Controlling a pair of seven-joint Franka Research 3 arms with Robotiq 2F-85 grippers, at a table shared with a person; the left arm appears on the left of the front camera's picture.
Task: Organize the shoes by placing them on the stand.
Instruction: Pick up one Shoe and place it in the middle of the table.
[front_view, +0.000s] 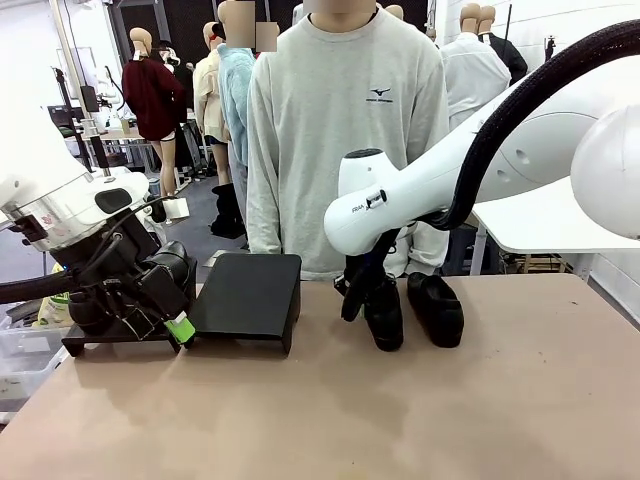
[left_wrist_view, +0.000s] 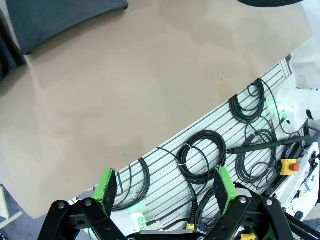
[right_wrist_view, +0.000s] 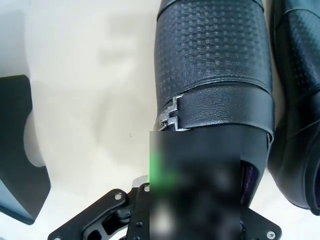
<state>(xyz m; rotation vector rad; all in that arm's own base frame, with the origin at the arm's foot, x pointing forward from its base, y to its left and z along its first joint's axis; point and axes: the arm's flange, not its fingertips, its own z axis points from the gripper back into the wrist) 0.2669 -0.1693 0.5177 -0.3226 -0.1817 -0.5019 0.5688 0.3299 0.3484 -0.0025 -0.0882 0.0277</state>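
The buckled shoe and the other shoe are lying side by side on the surface, to the right of the stand. The buckled one is lying nearer the stand, and neither is resting on it. The stand's top is showing bare beside them, so the step in hand is probably the pick-up of the first shoe. The right end effector is reaching down at the opening end of the buckled shoe, on the side facing the stand. A blurred patch is covering its fingers in the right wrist view, so I cannot tell how far apart they are standing or whether they are gripping the shoe. The next move is likely calling for a firm hold at the collar, a lift clear of the surface, and a carry over to the stand without knocking the other shoe. The left end effector is hovering well above the surface at the stand's left end, its fingers spread wide and holding nothing. A person is standing behind the stand.
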